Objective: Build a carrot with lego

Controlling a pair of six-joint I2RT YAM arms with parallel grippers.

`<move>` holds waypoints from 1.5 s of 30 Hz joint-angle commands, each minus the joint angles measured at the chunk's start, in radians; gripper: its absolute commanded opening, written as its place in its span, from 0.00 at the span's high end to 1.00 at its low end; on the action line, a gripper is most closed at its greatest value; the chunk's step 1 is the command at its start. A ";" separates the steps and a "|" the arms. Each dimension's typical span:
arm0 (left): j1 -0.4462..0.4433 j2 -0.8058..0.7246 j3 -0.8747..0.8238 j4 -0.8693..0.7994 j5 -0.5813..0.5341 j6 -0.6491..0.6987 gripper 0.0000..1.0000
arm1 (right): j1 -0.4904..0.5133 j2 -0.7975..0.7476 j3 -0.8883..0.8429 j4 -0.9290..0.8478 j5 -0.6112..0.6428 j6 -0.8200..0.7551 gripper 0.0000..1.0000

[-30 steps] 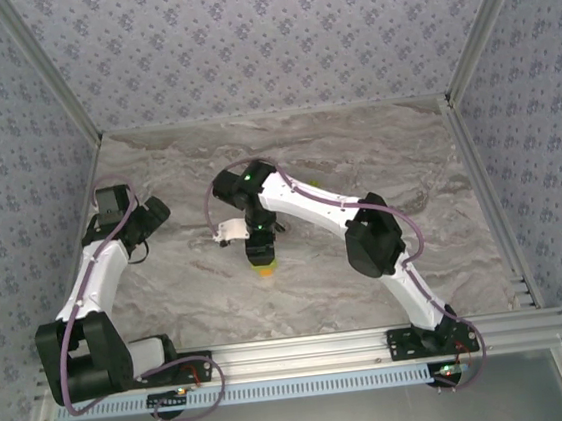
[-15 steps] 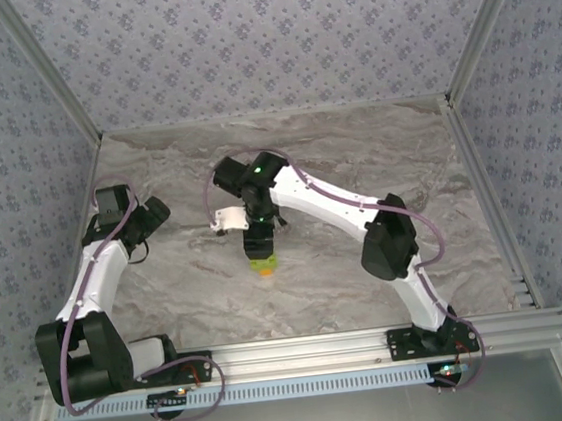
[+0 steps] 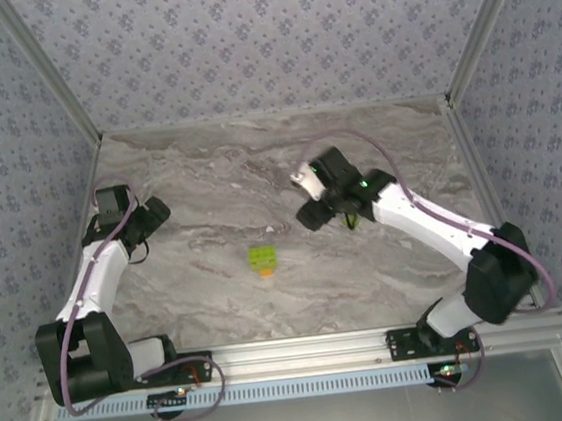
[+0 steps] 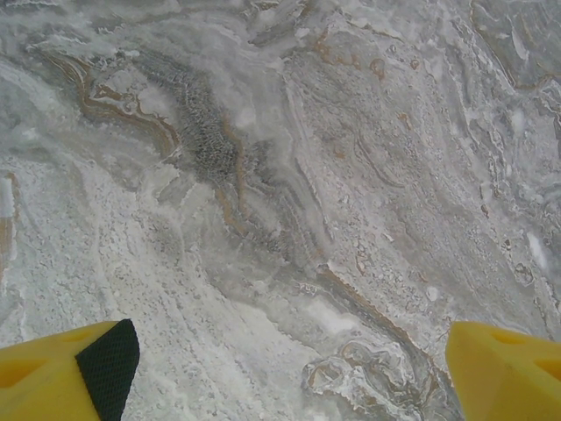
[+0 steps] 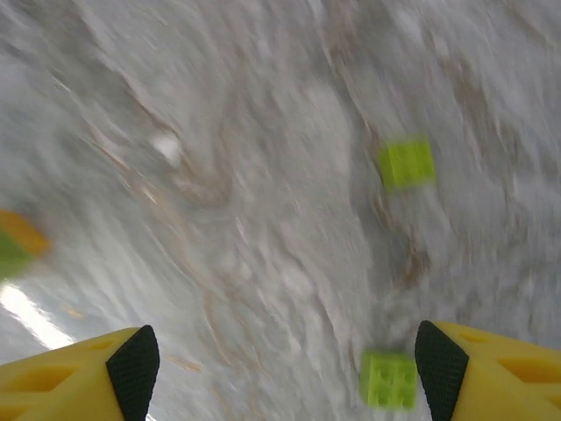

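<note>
Two loose lime-green bricks lie on the table [image 3: 196, 169] below the right wrist camera: far brick [image 5: 407, 163] up ahead, near brick [image 5: 388, 380] close by one fingertip, neither touched. The view is motion-blurred. Right fingers [image 5: 500, 368] are spread, nothing between them. Left fingers [image 4: 53, 386] are spread wide too, over bare marble at the table's left side, well apart from everything. Part-built carrot [image 3: 262, 261] sits mid-table, green bricks with an orange bit at its near end, free of both arms; the orange-green smear at the right wrist view's left edge is probably the same build. Step, as I judge it: fetching the next green leaf brick with the right arm. Next move calls for centring the fingers over one brick, coming down square to its sides, pinching, then carrying it to the carrot and pressing it onto the studs. Bricks are tiny, so alignment matters.
</note>
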 commanded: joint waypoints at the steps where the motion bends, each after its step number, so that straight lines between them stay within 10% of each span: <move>1: 0.001 -0.002 0.009 0.018 0.032 -0.008 0.08 | 0.023 -0.084 -0.254 0.433 0.102 0.184 0.18; 11: 0.002 -0.024 -0.002 0.018 0.031 -0.007 0.08 | -0.058 -0.073 -0.573 0.807 0.287 0.300 0.18; 24: 0.001 -0.013 -0.005 0.028 0.037 -0.008 0.08 | -0.026 -0.051 -0.690 0.851 0.501 0.581 0.20; 37: 0.000 -0.013 -0.004 0.025 0.040 -0.008 0.08 | 0.009 0.180 -0.702 1.044 0.492 0.523 0.21; 45: 0.001 -0.001 -0.001 0.028 0.043 -0.006 0.08 | -0.023 0.243 -0.708 1.115 0.456 0.513 0.39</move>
